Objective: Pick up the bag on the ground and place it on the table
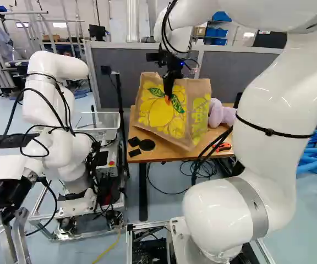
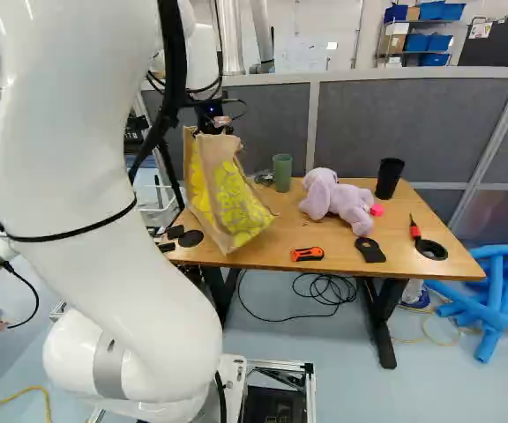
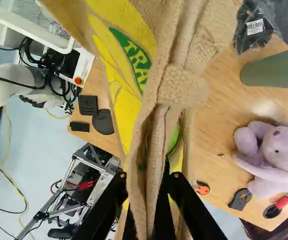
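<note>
Bag is up in the gripper, over the near left end of the desk. Jaws are closed on it: in the wrist view one finger presses each side of the bag's folded upper edge. Tan bag, yellow fruit print, green leaves, hanging tilted, lower end near the desk's near left edge; can't tell if it touches the wood. White arm reaches forward from its base to the bag. Left end of desk, by the bag: a black disc and small black blocks. Far side, right of the bag: green cup, with a clear plastic packet beside it, black stuff inside. Purple stuffed toy lies around mid desk, pink ball at its right. Black cup stands farther right, far side. Near edge: orange-and-black cutter, then a black bracket to its right. Right end: black ring with a red-handled tool at it. Gray partition behind the desk, loose black cable on the floor under it, blue tubes to the right. Another robot stands to the left.
</note>
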You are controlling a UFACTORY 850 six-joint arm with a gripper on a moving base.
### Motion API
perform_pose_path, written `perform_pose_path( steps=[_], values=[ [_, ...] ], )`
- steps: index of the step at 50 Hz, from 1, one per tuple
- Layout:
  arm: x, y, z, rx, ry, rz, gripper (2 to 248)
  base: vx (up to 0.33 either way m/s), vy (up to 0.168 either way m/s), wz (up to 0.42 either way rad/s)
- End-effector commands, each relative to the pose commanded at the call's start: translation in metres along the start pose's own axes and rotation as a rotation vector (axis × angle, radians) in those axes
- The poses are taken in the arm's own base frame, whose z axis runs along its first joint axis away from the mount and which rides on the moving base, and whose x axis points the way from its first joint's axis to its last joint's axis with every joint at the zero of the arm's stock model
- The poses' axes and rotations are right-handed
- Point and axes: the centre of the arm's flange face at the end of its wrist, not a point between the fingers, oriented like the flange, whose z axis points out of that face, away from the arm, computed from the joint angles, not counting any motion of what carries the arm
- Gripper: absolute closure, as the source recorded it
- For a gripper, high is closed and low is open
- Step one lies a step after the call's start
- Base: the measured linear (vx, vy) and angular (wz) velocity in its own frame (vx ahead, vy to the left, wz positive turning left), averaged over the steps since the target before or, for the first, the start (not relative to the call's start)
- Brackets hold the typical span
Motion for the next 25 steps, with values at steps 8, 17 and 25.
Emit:
perform_pose_path(
  steps=[8,17,25],
  values=[
    [0.012,0.006,0.013,0.015,-0.009,0.008,228,0.000,0.000,0.000],
    [0.027,0.014,0.028,0.019,-0.011,0.013,228,0.000,0.000,0.000],
    [0.036,0.020,0.042,0.024,-0.019,0.015,228,0.000,0.000,0.000]
  ],
)
